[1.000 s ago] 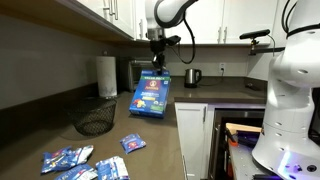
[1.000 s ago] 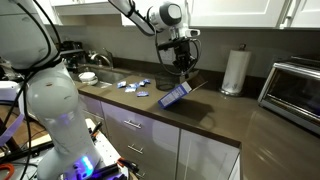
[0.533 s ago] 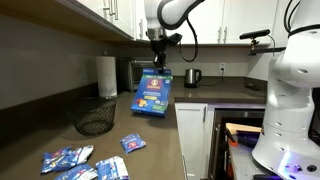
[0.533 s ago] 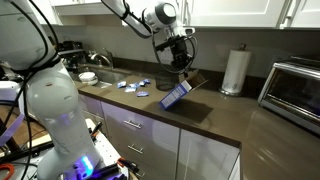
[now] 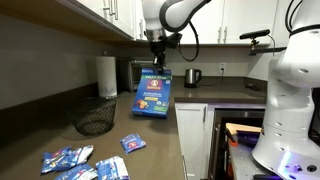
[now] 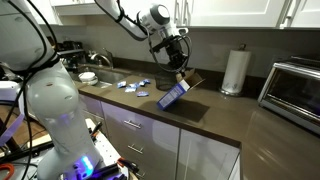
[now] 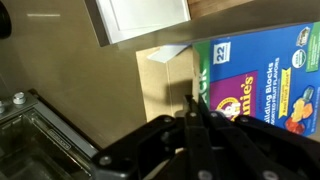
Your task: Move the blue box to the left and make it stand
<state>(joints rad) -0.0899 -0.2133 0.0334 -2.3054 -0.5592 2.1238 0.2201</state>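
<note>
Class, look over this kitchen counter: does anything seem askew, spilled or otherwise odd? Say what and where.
The blue box leans tilted on the counter, its top pinched by the claw, with a brown flap sticking out open. Small blue packets lie scattered nearby.

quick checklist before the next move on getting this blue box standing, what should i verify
1. Grip: gripper closed on the top edge of the blue box - ok.
2. Upright: in an exterior view the blue box leans over - not ok.
3. Bottom edge seated on the counter - cannot tell.
4. Snack packets lie apart from the box - ok.
5. Mesh basket stands apart from the box - ok.
</note>
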